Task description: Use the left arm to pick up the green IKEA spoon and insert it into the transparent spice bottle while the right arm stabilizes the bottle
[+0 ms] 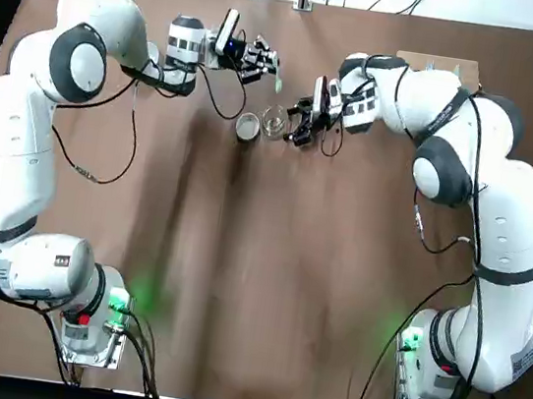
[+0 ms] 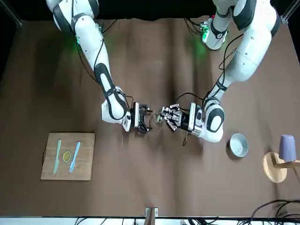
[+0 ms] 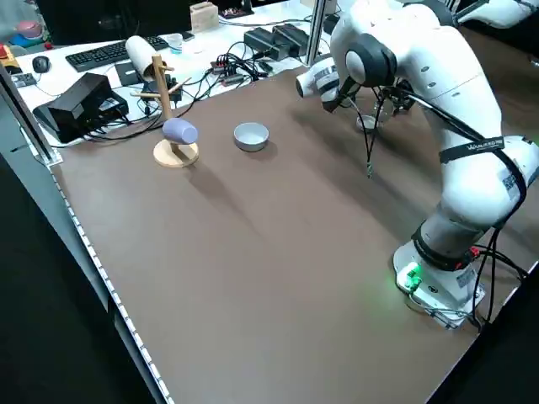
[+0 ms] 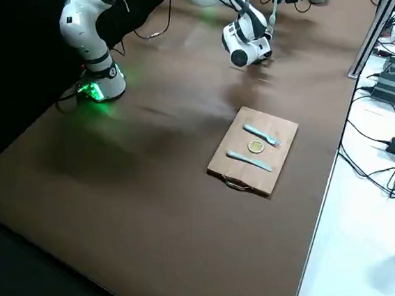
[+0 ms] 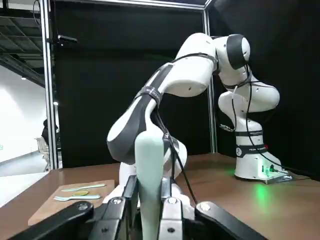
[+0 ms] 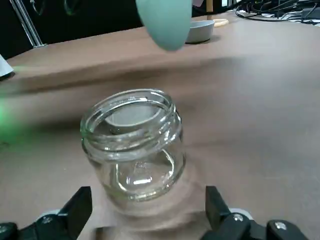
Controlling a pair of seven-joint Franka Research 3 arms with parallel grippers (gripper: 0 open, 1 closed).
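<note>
The green IKEA spoon is held upright in the left tool, whose fingers are closed on it. By the right wrist view, the spoon's rounded end hangs above the bench, higher than the mouth of the transparent spice bottle and not in it. The bottle stands upright and open on the bench, between the two arms. The right tool is held low beside the bottle with its fingers spread wide; nothing is gripped by it, and bare bench is seen between the fingertips and the glass. A round grey cap lies just beside the bottle, on the left arm's side. On the right arm's side of the bench, a wooden board is laid with a teal knife, a teal fork and a lemon slice between them. A bowl and a wooden stand bearing a purple cup are placed on the left arm's side.
</note>
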